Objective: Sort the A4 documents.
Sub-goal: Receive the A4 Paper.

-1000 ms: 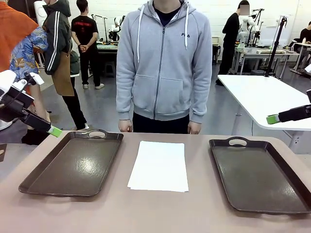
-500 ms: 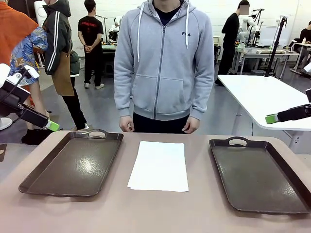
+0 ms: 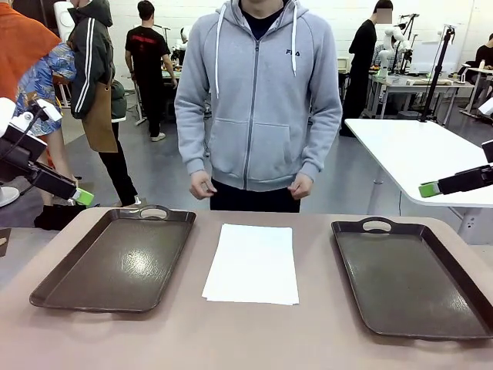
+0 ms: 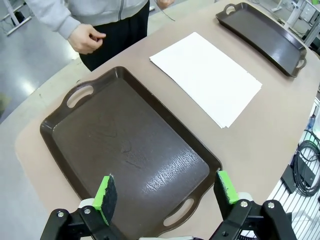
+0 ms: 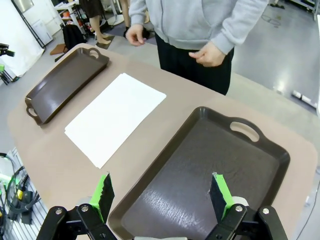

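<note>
Pre-grasp: white A4 paper sheets [image 3: 252, 264] stacked between dark brown trays [image 3: 115, 262]. Left gripper [image 4: 165, 189], right gripper [image 5: 160, 194]: fingers spread, empty. Next: lift top sheet.

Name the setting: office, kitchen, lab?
Probably a robotics lab or test hall: open grey floor, white work tables, a black stand, and cables beside our table.

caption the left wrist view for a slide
Open left gripper above a brown tray, white paper sheets lying beside it
</note>
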Controlling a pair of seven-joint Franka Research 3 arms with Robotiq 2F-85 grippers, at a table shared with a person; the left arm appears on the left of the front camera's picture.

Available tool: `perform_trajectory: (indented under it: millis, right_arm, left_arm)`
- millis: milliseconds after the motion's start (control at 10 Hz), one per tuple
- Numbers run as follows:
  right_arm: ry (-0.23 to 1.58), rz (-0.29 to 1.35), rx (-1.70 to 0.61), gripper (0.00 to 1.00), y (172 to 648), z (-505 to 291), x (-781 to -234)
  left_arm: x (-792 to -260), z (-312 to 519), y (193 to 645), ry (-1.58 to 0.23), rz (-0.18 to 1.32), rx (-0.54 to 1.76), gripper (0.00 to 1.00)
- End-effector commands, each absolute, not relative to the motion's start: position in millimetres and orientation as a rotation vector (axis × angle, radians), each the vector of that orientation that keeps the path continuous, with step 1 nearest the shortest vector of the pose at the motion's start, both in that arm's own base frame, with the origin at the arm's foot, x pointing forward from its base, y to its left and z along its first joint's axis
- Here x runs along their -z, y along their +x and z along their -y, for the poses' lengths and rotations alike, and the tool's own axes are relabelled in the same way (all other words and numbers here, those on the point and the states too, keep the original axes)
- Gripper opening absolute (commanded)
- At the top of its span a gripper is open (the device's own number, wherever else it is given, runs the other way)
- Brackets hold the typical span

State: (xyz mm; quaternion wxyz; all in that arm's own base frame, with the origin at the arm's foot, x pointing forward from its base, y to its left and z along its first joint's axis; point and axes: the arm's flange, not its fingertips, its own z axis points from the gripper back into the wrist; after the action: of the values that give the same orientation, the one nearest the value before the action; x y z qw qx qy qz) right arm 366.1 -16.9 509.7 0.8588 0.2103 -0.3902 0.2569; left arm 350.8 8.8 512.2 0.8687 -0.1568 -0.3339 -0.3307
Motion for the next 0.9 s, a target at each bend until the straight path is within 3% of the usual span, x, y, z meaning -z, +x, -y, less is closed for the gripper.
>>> perform_trajectory:
  millis: [0, 800]
  right_arm:
    - [0.449, 0.818, -0.533, 1.0, 366.7, 16.4, -509.0]
    - [0.449, 0.818, -0.533, 1.0, 366.7, 16.4, -509.0]
  left_arm:
    - [-511.0, -8.3, 350.5, -0.339, 0.693, 0.696, 1.0]
    - [-511.0, -8.3, 350.5, -0.339, 0.693, 0.696, 1.0]
